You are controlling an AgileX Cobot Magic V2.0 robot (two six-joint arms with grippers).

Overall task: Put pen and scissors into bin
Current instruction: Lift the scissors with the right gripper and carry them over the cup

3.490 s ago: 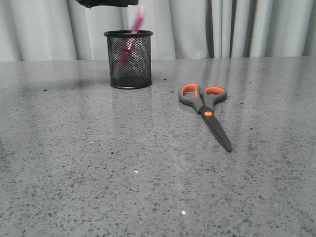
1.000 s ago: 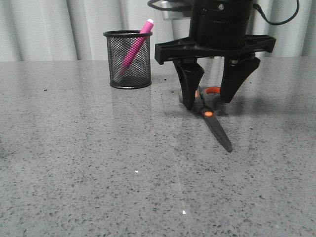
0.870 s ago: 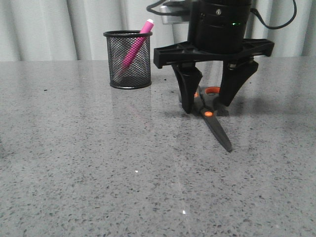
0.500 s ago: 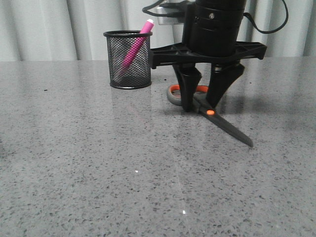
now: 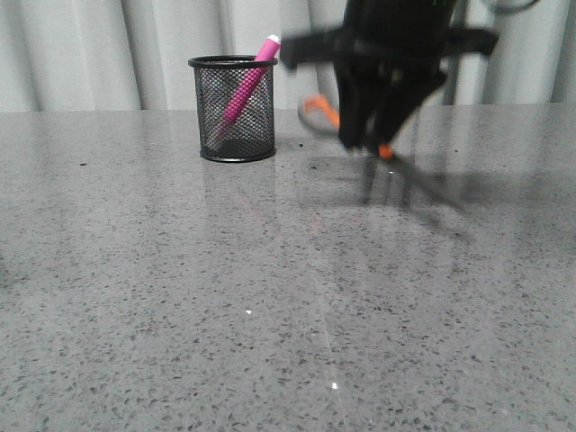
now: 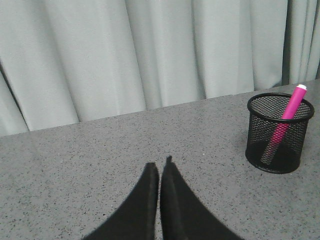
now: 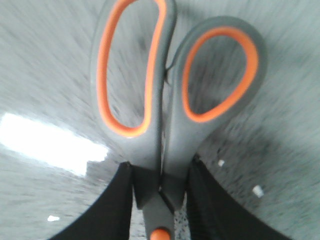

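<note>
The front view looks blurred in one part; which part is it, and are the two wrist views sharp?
Front view: the right end effector and the scissors are smeared, while the bin and pen stay crisp. Right wrist view: the tabletop is streaked with a white glare patch; the scissors are only slightly soft. Left wrist view: sharp throughout.
</note>
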